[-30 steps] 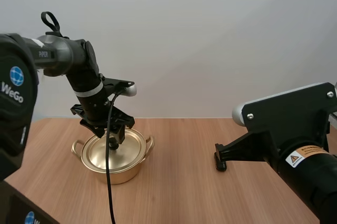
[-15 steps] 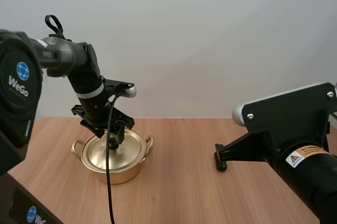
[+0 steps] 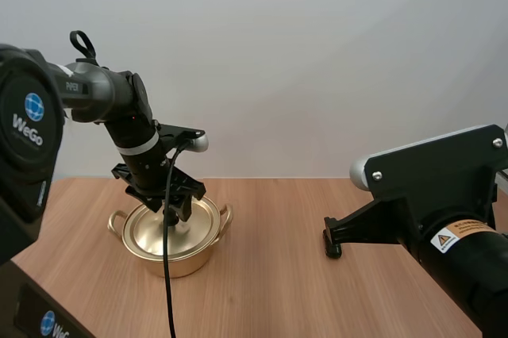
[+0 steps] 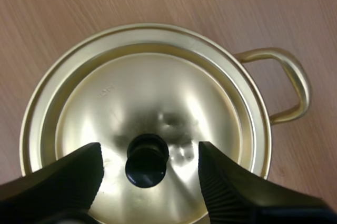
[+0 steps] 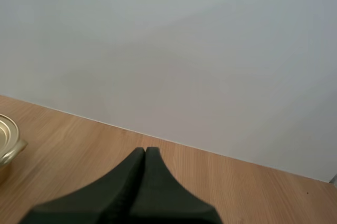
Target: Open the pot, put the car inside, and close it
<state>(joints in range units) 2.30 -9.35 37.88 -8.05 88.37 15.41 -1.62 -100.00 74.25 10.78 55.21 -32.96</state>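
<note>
The pot sits at the lower left of the high view with its lid on. The left gripper hangs straight over it. Its jaws are wide open and empty, one finger on each side of the black knob, not touching. The right gripper, at centre right, is closed on nothing and well apart from the pot, so the left arm is nearer.

Left gripper spread, pointing down; right gripper closed tight.
</note>
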